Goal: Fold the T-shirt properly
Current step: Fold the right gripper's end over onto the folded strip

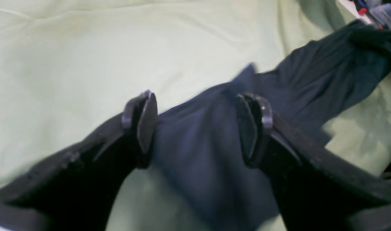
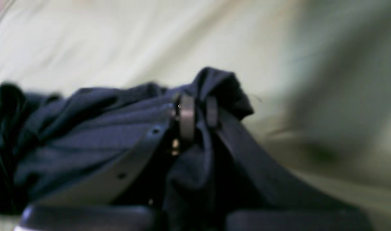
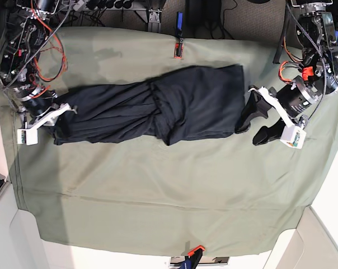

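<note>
The T-shirt (image 3: 158, 112) lies stretched out in a long, rumpled band across the far half of the green table cover (image 3: 158, 190), its wider body part toward the left arm's side and a bunched, narrower end toward the right arm's side. Folds and creases run along its length, and a thick ridge of gathered cloth crosses it near the middle. The right gripper (image 3: 60, 112) sits at the narrow end of the shirt, at the edge of the cover; in the right wrist view (image 2: 198, 114) its two fingers stand close together with a wad of dark cloth pinched between them, a peak of fabric rising just above the tips, so it is clamped on the T-shirt (image 2: 86, 138). That view is blurred, and how much cloth is caught cannot be told. The left gripper (image 3: 257, 120) is at the opposite, wide end of the shirt, just beside its hem. In the left wrist view (image 1: 197, 125) its fingers stand wide apart, with a flap of the T-shirt (image 1: 198, 150) showing in the gap between them and the rest of the shirt trailing away toward the upper right over the pale green table cover (image 1: 86, 48). Whether the fingertips touch the cloth cannot be told, but they are not closed on it.
</note>
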### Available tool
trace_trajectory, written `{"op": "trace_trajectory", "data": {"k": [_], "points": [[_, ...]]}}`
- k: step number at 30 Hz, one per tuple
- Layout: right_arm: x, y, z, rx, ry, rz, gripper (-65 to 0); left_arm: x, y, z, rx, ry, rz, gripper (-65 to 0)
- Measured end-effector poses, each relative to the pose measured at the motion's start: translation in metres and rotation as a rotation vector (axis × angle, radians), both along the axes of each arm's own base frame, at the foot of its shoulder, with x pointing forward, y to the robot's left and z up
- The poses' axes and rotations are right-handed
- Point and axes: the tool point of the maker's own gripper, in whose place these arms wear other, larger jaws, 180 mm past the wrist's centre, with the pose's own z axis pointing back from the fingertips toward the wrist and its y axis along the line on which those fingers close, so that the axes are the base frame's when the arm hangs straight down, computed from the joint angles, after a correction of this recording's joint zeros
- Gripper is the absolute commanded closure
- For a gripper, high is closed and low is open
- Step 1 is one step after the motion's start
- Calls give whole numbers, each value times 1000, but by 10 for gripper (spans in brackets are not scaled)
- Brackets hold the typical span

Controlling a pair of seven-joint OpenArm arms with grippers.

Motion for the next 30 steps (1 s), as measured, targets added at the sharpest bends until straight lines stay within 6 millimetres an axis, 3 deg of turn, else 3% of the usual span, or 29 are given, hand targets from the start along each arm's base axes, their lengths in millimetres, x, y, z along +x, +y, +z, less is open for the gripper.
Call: {"op": "trace_trajectory", "data": {"k": [3, 5, 9, 13, 18, 23, 26, 30], "points": [[6, -26, 16, 12, -42, -61, 0, -4, 5, -5, 7, 26, 11, -412], [7, -33, 24, 59, -66, -72, 0, -6, 5, -7, 8, 39, 8, -412], [7, -12, 39, 176, -100, 4, 0, -6, 5, -7, 5, 39, 7, -412], [4, 42, 33, 273, -71, 107, 0, -8, 5, -10, 15, 55, 4, -412], [-11, 145, 29, 399, -14, 303, 0, -8, 7, -9, 24, 55, 2, -412], [-32, 236, 43, 466, 2, 496, 0, -8, 7, -9, 24, 56, 2, -412], [-50, 277, 47, 443, 8, 620, 0, -8, 7, -9, 25, 56, 2, -412], [-71, 307, 37, 317, 22, 741, 0, -8, 7, -9, 24, 55, 1, -412]]}}
